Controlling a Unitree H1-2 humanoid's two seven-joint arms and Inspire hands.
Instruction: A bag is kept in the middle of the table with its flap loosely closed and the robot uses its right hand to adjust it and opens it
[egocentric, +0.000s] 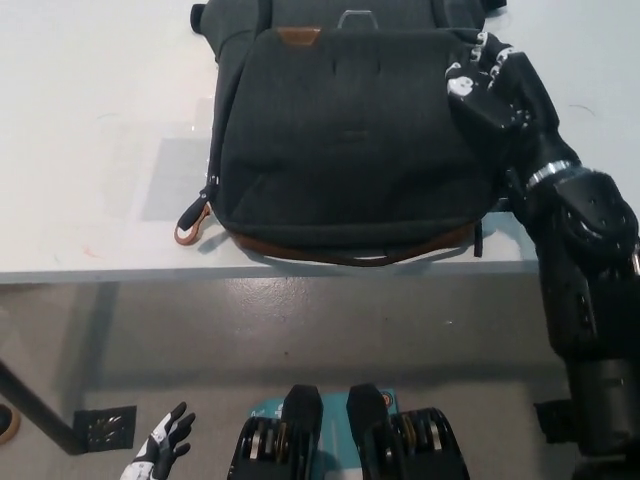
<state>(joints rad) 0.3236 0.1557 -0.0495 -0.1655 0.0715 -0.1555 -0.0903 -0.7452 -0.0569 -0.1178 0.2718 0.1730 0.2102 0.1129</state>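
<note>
A wide white rectangular table (90, 150) carries a dark grey fabric bag with a brown leather base trim (345, 140), which lies near the table's front edge with its flap (350, 100) down over the front. The black right hand (490, 85) rests on the flap's upper right corner, fingers curled against the fabric, though whether they actually grip it I cannot tell. The white left hand (160, 455) hangs low at the lower left, below the table, fingers spread and holding nothing.
</note>
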